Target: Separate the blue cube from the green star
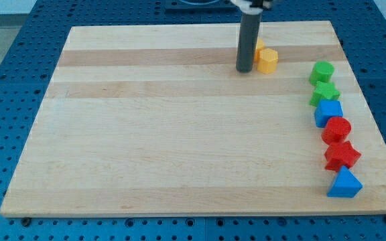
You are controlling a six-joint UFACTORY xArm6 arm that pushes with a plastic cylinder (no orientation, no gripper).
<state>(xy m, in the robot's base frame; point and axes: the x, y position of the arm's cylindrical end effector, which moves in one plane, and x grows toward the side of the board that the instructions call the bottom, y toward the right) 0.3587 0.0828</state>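
Note:
The blue cube [328,112] lies near the view's right edge of the wooden board [179,134]. It touches the green star [324,93] just above it. My tip [244,70] is at the view's upper middle, well to the left of both blocks. It stands right beside a yellow hexagon block [267,61], on that block's left. A second yellow block behind the rod is mostly hidden.
A green cylinder [322,71] sits above the green star. Below the blue cube run a red cylinder [336,129], a red star [342,156] and a blue triangle [344,183], in a column along the right edge.

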